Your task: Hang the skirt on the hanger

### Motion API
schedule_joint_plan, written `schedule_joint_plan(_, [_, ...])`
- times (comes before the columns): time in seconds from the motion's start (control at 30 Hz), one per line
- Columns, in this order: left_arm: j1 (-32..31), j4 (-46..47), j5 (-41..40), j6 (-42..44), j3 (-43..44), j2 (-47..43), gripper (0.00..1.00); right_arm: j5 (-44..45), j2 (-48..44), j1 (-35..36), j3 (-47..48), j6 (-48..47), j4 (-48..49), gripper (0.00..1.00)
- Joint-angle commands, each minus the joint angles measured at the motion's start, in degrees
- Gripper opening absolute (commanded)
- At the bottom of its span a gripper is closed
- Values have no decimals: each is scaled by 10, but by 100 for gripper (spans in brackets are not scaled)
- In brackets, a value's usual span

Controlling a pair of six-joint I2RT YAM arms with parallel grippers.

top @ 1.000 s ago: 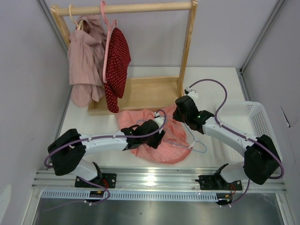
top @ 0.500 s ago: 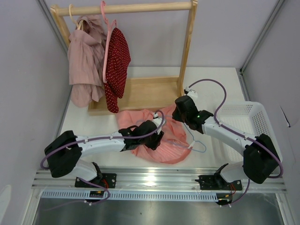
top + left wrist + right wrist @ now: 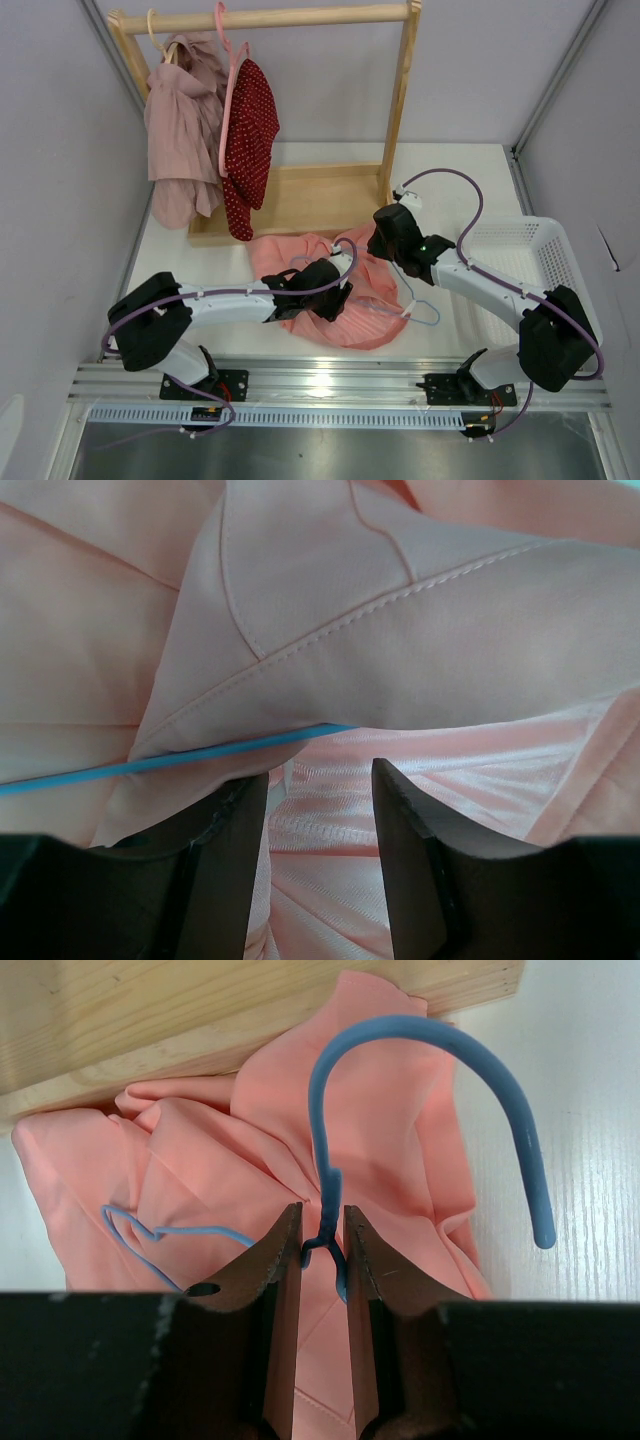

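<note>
My right end effector [image 3: 322, 1250] is pressed in on the twisted neck of the light-blue hanger [image 3: 430, 1035], one finger on each side of the wire, with the hook arching up and over to the right above the fingertips. My left end effector [image 3: 318, 790] stands spread, its two dark fingers low over the skirt [image 3: 400, 650], and ribbed pink cloth shows in the gap between them. I cannot tell whether the tips touch the fabric. A run of the blue wire passes just beyond the left finger and slips under a stitched fold. The skirt lies crumpled on the white surface [image 3: 440, 165] between the two arms, its far edge against the base of the wooden rack [image 3: 300, 200], with the hanger's frame lying across it.
</note>
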Motion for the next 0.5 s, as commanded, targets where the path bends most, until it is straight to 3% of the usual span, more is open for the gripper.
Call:
schedule_joint_plan(0.0, [-4, 21, -3, -3, 20, 5, 51, 10, -4, -4, 19, -10, 6, 0])
schedule_joint_plan(0.47, [-2, 17, -56, 11, 19, 27, 50, 6, -5, -7, 19, -11, 8, 0])
